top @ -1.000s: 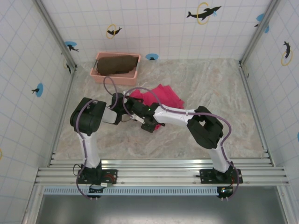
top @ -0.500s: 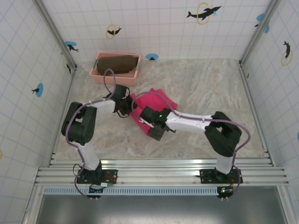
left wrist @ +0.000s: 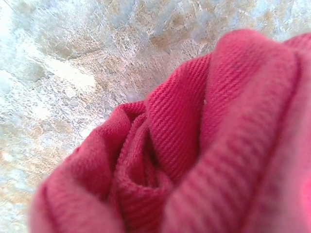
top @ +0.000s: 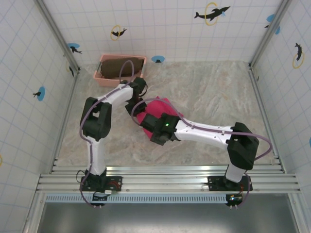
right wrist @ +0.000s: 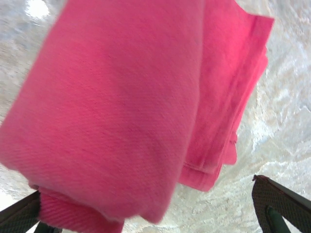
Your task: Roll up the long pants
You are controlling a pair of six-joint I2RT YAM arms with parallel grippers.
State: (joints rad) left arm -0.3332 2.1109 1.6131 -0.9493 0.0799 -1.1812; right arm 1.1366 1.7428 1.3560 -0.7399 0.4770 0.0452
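Long pants [top: 160,108] are located on the table [top: 218,97], left of centre, on the near side of the pink basket [top: 103,77] and apart from it. They are partly rolled: a thick roll is seen in the right wrist view, with a flat folded tail [right wrist: 233,97] beyond it not yet taken up. The roll end [left wrist: 146,170] is seen close up in the left wrist view. Its spiral layers look loose and the core is not tight.

Risks, as judged:
- The roll could spring open if let go unpinned, because the fabric is soft and the core is slack.
- Coning or telescoping could be caused if the two ends are advanced unevenly.
- The flat tail could be dragged or bunched instead of being wound on, since its stacked edges are not perfectly aligned.
- The two wrists are crowded together over the cloth, so contact between the arms is possible.

Right gripper [right wrist: 150,216]: the fingers are spread wide with the roll lying between them, and nothing is clamped. Contact with the fabric cannot be confirmed.

Left gripper [top: 131,105]: it is positioned at the left end of the roll. Its fingers are not visible, so its opening and hold cannot be told.

Dark brown cloth [top: 121,67] is sitting in the basket and is not involved.
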